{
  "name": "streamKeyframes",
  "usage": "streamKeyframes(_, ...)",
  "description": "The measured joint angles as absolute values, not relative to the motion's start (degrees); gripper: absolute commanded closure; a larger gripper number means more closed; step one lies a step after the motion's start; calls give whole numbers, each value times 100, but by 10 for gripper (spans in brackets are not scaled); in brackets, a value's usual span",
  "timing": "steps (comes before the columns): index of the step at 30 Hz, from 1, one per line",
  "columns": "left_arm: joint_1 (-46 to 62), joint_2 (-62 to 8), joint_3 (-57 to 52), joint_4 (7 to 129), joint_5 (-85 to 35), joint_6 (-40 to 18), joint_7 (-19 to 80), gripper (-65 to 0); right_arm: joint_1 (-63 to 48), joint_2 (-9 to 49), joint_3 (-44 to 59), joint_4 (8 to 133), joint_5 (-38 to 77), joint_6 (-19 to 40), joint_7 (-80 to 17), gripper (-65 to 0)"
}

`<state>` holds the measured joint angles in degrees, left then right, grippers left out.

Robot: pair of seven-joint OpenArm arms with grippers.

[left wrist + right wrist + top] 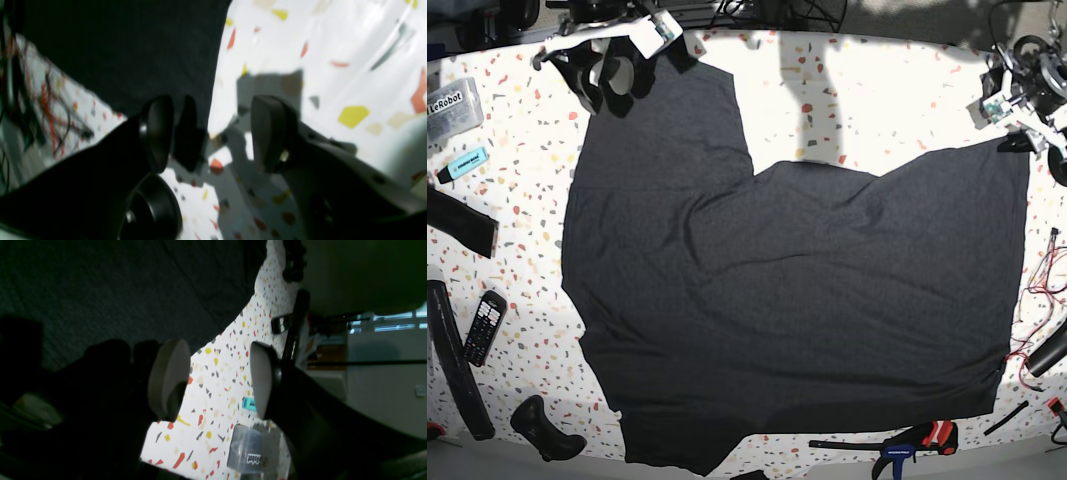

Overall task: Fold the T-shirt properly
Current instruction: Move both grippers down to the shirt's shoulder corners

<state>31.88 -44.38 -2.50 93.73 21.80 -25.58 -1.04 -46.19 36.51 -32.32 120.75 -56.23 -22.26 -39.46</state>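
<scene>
The dark charcoal T-shirt [787, 300] lies spread flat with its plain side up and covers most of the speckled table [887, 100]. My right gripper [215, 380] hovers open at the shirt's far-left sleeve [667, 110], its fingers [168, 380] over bare table just beside the cloth edge [186, 306]. My left gripper [213, 133] is open at the far-right corner of the shirt [133, 56]. The fabric edge runs in between its fingers [270, 133], which are not closed on it. In the base view both grippers [602, 75] [1019, 135] sit at the table's far edge.
A clear LeRobot box [449, 100] and a teal marker [462, 163] lie at the far left. A black strip [457, 225], a remote [484, 325] and a black handle [542, 430] lie along the left. A clamp [917, 440] lies at the front, wires [1037, 290] at the right edge.
</scene>
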Motion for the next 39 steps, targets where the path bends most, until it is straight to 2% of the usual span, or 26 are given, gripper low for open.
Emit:
streamKeyframes(10,2757,-4397,-252,8374,2053,-2438,-694,-354,-4622,3649,-3229,12075,-5540,-2226,-3874,-323)
streamKeyframes(18,2443,-4073,-257,8221,2078,-2397,-585,-343,-4619,3649,-3229,12075,-5540,-2228,-3728,-323)
streamKeyframes(20,2408,-4064,-255,8221,2073,-2377,-593,-272,-4619,3649,-3232,12075,-5540,-2226,-3726,-323)
streamKeyframes(24,2397,-4060,-252,8211,2082,-2364,-604,-32,-4619,3649,-3229,12075,-5535,-2226,-3754,-323)
streamKeyframes(25,2397,-4058,-252,8211,2088,-2373,-593,0,-4619,3649,-3229,12075,-5483,-2226,-3756,-323)
streamKeyframes(27,2397,-4047,-252,8211,2095,-2373,-602,0,-4587,3649,-3229,12075,-5052,-2145,-3771,-323)
streamKeyframes(31,2394,-4045,-252,8211,2095,-2370,-596,0,-4331,3649,-3229,12075,-3986,-701,-3809,-323)
streamKeyframes(35,2394,-4047,-252,8211,2093,-2373,-604,0,-3972,3647,-3229,12075,-3417,336,-3920,-323)
streamKeyframes(39,2397,-4047,-252,8206,2097,-2327,-596,0,-3555,3649,-3229,12049,-2526,1118,-3975,-323)
